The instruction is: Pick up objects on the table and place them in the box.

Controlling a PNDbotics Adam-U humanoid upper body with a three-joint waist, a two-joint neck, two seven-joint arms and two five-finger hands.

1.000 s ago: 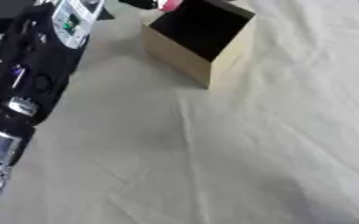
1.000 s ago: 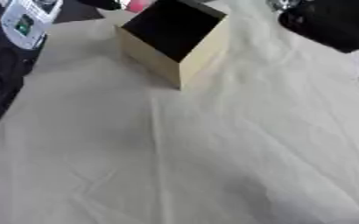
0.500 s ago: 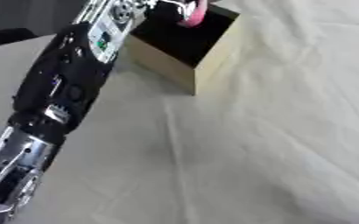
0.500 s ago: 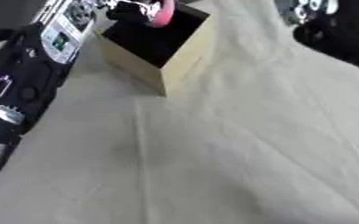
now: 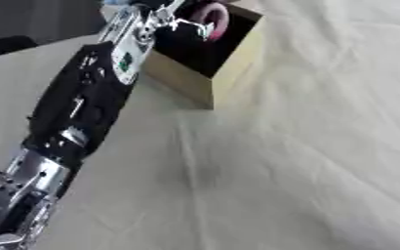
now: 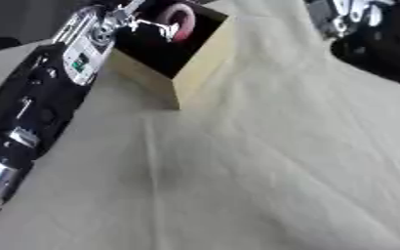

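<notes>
A cream cloth (image 5: 306,161) covers the table, creased with folds running toward 5 o'clock. Beyond its edge at 10 o'clock, a dark background (image 5: 32,19).

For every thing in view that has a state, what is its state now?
box: upright, open at the top.
pink object: held over the box opening, not released.
left hand: fingers curled on the pink object.
right arm: at the upper right, its hand partly visible.

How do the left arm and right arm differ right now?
The left arm stretches up the table to the box, its hand holding a pink object over the opening. The right arm shows only at the upper right corner, away from the box. Both are black with silver parts.
</notes>
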